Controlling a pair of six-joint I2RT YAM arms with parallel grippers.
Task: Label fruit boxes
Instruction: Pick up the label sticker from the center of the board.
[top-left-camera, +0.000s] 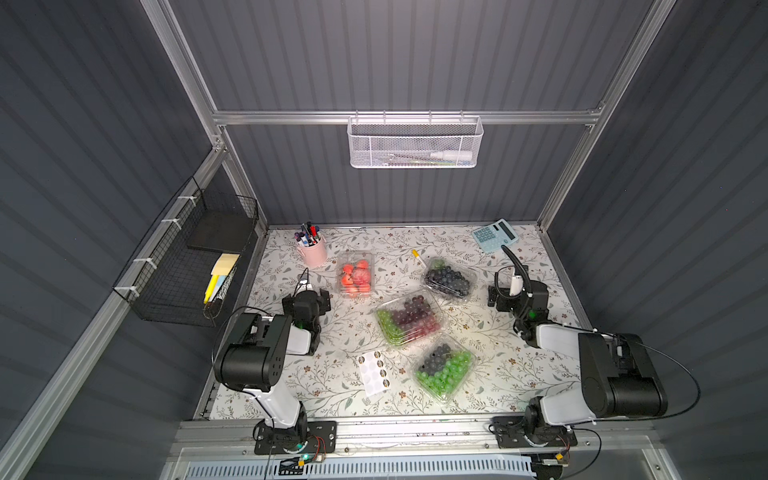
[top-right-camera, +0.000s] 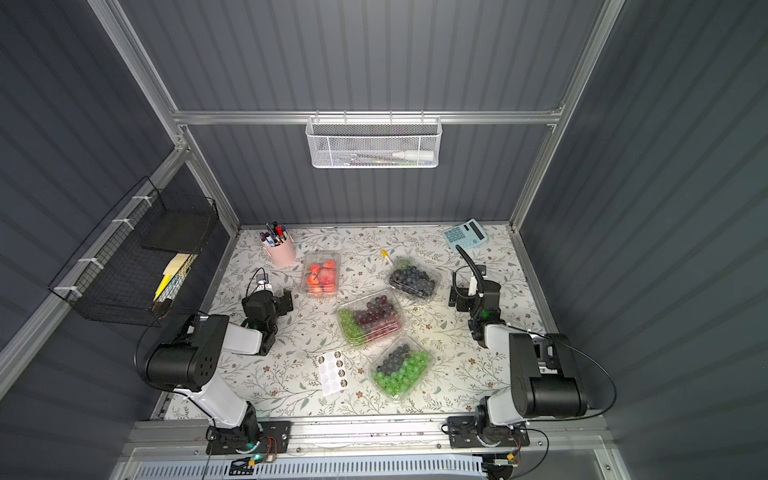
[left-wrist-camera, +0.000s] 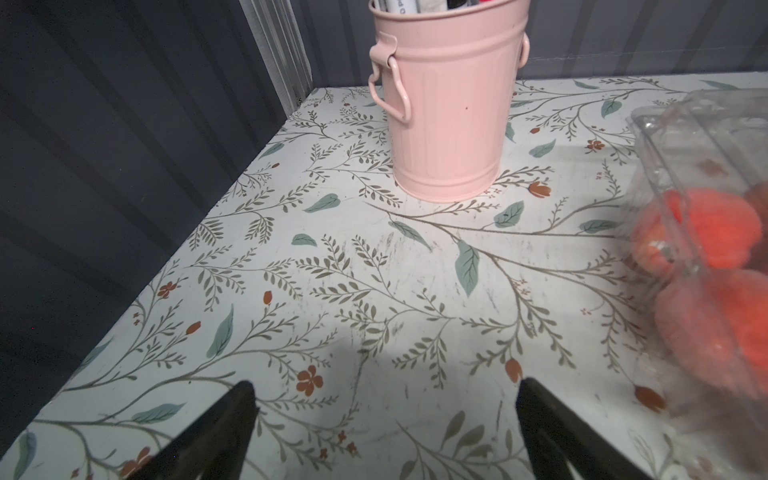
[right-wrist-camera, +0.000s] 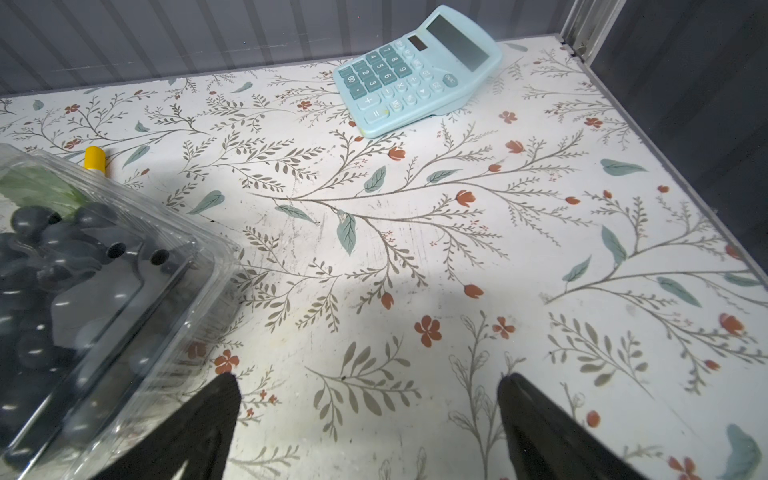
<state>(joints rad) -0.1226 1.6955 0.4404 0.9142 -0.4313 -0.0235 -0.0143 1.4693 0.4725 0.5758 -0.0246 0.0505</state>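
We see the table (top-left-camera: 519, 374) with a floral top, walled on three sides, and everything sits on it. The left arm (top-left-camera: 266, 349) and right arm (top-left-camera: 602, 374) both reach out over the table from the near edge.

A black wire basket (top-left-camera: 183, 266) hangs on the left wall and a white mesh basket (top-left-camera: 415, 143) on the back rail.

The four fruit boxes, biggest first, show in both top views:
- red and green grape box (top-left-camera: 409, 318) (top-right-camera: 370, 320) sits mid-table and skewed
- green grape and dark berry box (top-left-camera: 444, 370) (top-right-camera: 401, 368) is nearer us and just beside it; we can't tell if they touch
- blueberry box (top-left-camera: 449, 278) (top-right-camera: 412, 282) is behind the big one, toward the right
- strawberry box (top-left-camera: 355, 274) (top-right-camera: 321, 279) is behind it, toward the left

The left claw (left-wrist-camera: 384, 395) has its jaws spread wide with nothing between them, over bare table. The strawberry box (left-wrist-camera: 706, 249) is just to its right and the pink bucket (left-wrist-camera: 449, 116) of pens stands ahead of it.

The right claw (right-wrist-camera: 368, 386) is the same: jaws wide apart and holding nothing. The blueberry box (right-wrist-camera: 83, 291) is close on its left, and we see no contact.

Smaller things:
- the blue calculator (right-wrist-camera: 415, 70) is in the far right corner
- the sticker sheet (top-left-camera: 374, 372) lies flat near the front, just left of the green grape box, apart from both claws
- a marker (right-wrist-camera: 94, 158) with a yellow cap lies behind the blueberry box; we can't tell if they touch
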